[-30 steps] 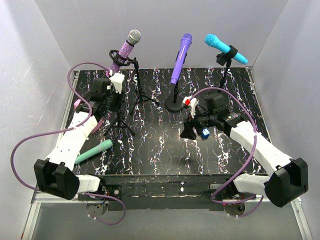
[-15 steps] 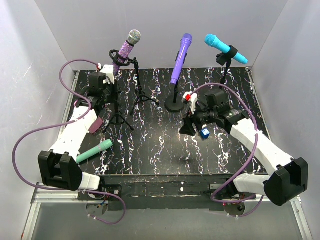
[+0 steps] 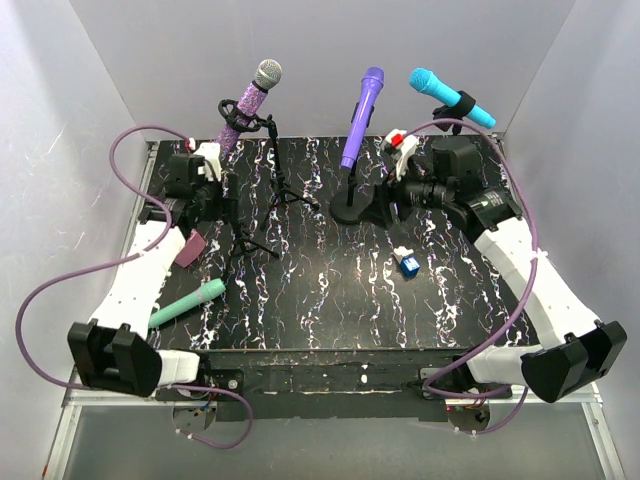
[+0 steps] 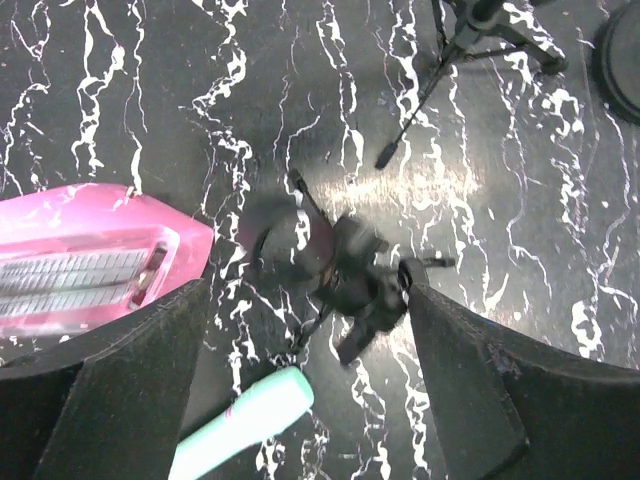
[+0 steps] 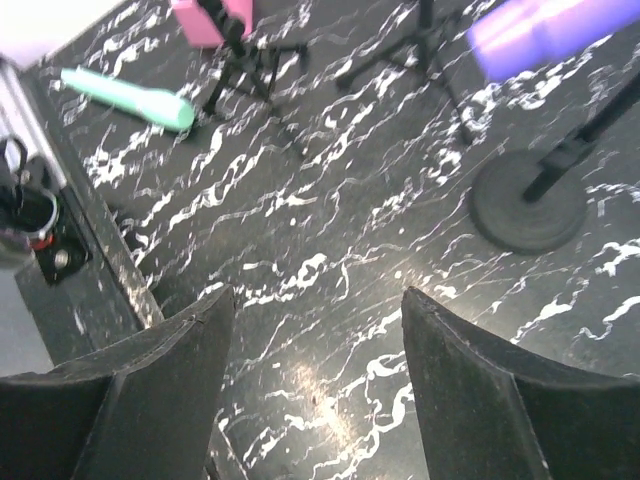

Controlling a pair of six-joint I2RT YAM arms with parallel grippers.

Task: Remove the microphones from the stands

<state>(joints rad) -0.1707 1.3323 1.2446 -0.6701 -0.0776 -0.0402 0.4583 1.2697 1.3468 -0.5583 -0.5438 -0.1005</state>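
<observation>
A black, white-veined table (image 3: 330, 290) stands between white walls (image 3: 320, 50). Along the upper edge of the frame, a glittery microphone (image 3: 249, 102), a purple microphone (image 3: 360, 118) and a cyan microphone (image 3: 430, 83) sit in stands. A teal microphone (image 3: 187, 303) and a pink object (image 3: 190, 247) lie at the left with a blue block (image 3: 408, 265) right of centre, and the left gripper (image 4: 300, 298) and right gripper (image 5: 318, 297) both gape empty.

High rear camera and both wrist cameras overlook table (image 3: 330, 300).

No legible text or labels

Tripod stand (image 4: 345, 280) beside pink object (image 4: 90, 262), mint microphone (image 4: 245, 420)
</observation>
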